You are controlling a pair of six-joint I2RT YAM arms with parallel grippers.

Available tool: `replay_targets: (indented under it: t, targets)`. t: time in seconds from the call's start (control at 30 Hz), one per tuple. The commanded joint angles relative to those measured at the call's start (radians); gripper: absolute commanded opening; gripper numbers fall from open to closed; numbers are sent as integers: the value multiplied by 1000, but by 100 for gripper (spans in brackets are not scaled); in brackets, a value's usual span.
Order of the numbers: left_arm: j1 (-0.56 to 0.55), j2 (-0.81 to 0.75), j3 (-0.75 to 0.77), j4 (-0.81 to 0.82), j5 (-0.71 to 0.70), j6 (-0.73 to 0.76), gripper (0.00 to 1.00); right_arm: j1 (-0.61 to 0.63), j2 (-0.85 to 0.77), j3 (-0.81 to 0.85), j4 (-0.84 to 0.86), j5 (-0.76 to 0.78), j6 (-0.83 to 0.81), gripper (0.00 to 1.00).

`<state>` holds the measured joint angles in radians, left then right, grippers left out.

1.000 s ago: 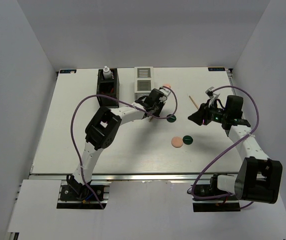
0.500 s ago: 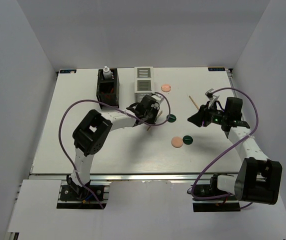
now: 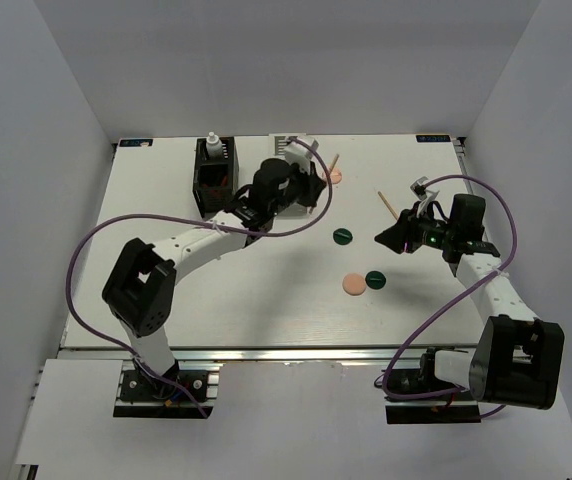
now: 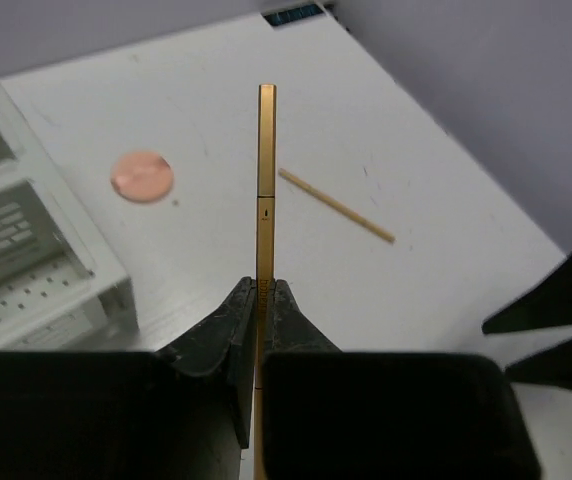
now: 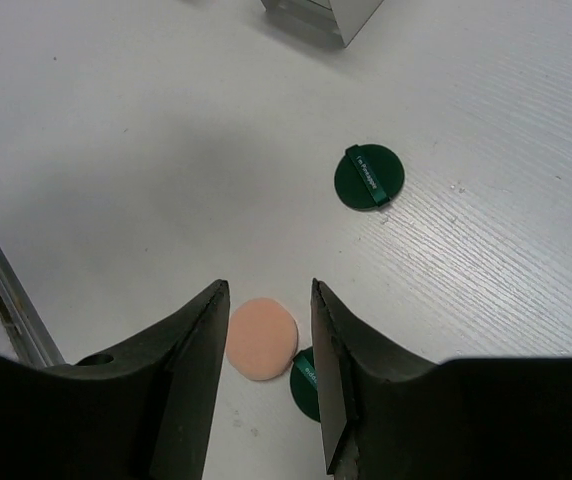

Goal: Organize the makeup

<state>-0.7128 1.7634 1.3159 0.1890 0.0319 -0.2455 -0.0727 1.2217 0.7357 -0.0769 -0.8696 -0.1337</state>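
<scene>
- A black slatted box [image 3: 214,180] stands at the far left of the white table [image 3: 266,305]; a small white bottle [image 3: 212,143] stands upright at the box's far end.
- Just to its right is a white slatted box [image 4: 26,250], largely hidden in the top view by the left arm reaching over it.
- The left gripper [image 4: 264,295] is beside that white box. Its jaws are pressed together on a thin wooden stick [image 4: 266,190], which runs straight out from the fingers and is held clear of the table.
- A peach round disc [image 4: 142,175] lies flat near the white box's right side. In the top view the held stick's far tip shows just beyond it.
- A dark-green round disc [image 3: 342,236] lies alone nearer the table's middle, apart from the other things.
- Closer to the arms' bases, a second peach disc [image 3: 354,284] and a second dark-green disc [image 3: 375,279] lie side by side, touching or nearly so. In the right wrist view the green one's edge is tucked behind a finger.
- A loose wooden stick [image 3: 387,203] lies flat on the table, slanted, between the far peach disc and the right arm.
- The right gripper [image 5: 268,290] hangs above the table with its jaws apart and nothing between them. The peach and green pair shows below the gap in its own camera.
</scene>
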Motion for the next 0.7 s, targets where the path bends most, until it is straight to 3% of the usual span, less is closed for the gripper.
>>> replay_targets:
  t: [0.0, 0.23, 0.4, 0.67]
  targets:
    - [76, -36, 20, 154, -76, -31, 0, -6, -19, -13, 39, -26, 9, 44]
    - [183, 91, 86, 355, -98, -60, 0, -4, -19, -16, 43, -28, 13, 44]
    - [216, 218, 202, 365, -72, -17, 0, -6, -24, -25, 43, -29, 13, 44]
    - [223, 294, 235, 346, -33, 9, 0, -4, -22, -32, 42, -28, 9, 44]
